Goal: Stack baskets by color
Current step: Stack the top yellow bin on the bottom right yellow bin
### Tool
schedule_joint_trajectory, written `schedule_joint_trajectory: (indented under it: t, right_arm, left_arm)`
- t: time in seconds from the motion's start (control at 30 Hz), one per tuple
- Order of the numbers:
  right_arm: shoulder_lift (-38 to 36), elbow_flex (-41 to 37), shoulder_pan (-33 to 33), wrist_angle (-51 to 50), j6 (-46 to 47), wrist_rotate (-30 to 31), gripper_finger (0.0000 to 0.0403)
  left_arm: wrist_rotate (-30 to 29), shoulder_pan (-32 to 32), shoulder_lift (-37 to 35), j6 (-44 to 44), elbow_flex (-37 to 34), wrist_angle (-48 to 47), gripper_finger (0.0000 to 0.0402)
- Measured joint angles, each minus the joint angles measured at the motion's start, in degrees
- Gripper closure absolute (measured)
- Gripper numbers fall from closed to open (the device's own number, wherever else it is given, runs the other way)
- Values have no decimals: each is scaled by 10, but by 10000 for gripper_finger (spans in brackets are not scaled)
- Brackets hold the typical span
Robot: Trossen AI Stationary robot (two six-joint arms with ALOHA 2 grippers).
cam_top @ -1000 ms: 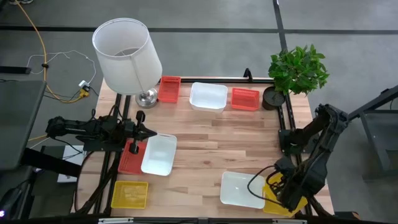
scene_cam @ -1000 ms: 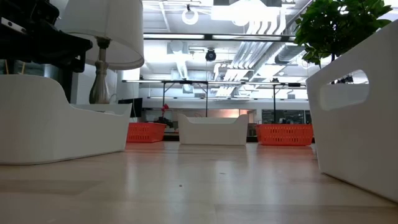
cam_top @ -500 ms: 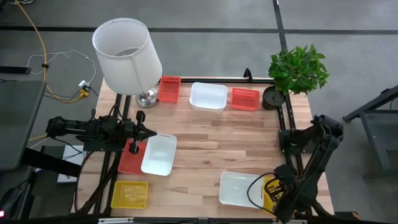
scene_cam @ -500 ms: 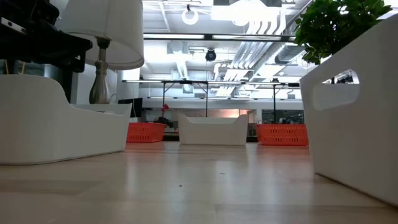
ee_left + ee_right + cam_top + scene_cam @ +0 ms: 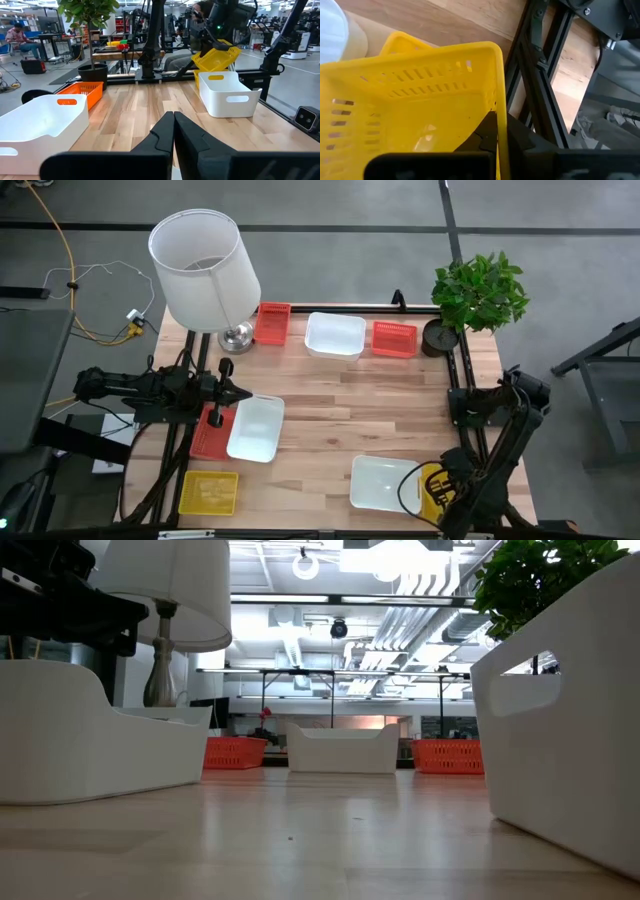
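Note:
At the table's near right, my right gripper (image 5: 447, 492) is shut on a yellow basket (image 5: 415, 105), which stands tilted right beside a white basket (image 5: 383, 483). A second yellow basket (image 5: 208, 492) lies at the near left. At the left, another white basket (image 5: 255, 428) sits partly over a red basket (image 5: 205, 438). Along the far edge stand two red baskets (image 5: 272, 323) (image 5: 394, 338) with a white one (image 5: 335, 335) between them. My left gripper (image 5: 173, 125) is shut and holds nothing, level at the table's left edge. My right gripper pinches the yellow basket's side wall at its rim (image 5: 499, 111), near a corner, one finger inside the basket and one outside. The fingers come steeply from above. The basket (image 5: 216, 56) is tilted; below it, the white basket (image 5: 226, 92) partly hides a third yellow basket.
A large white lamp (image 5: 205, 270) stands at the far left corner and a potted plant (image 5: 480, 290) at the far right. Black frame posts (image 5: 535, 85) run beside the table's right edge. Bare wood lies in the middle of the table (image 5: 340, 410).
My right gripper has sunk and gone toward the table's near edge with the yellow basket, rolling a little. The near-right white basket has slid slightly toward the table's left.

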Motion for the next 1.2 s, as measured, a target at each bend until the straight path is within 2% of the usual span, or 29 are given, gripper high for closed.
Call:
schedule_joint_trajectory:
  t: [0.43,0.97,1.1,1.2]
  right_arm:
    - [1,0,-1,0,0,-1,403]
    - [14,0,-7,0,-12,46,401]
    - [14,0,-7,0,-6,56,383]
    - [14,0,-7,0,-4,75,352]
  left_arm:
    - [0,0,0,0,0,0,401]
    - [0,0,0,0,0,0,401]
    - [0,0,0,0,0,0,401]
    - [0,0,0,0,0,0,402]
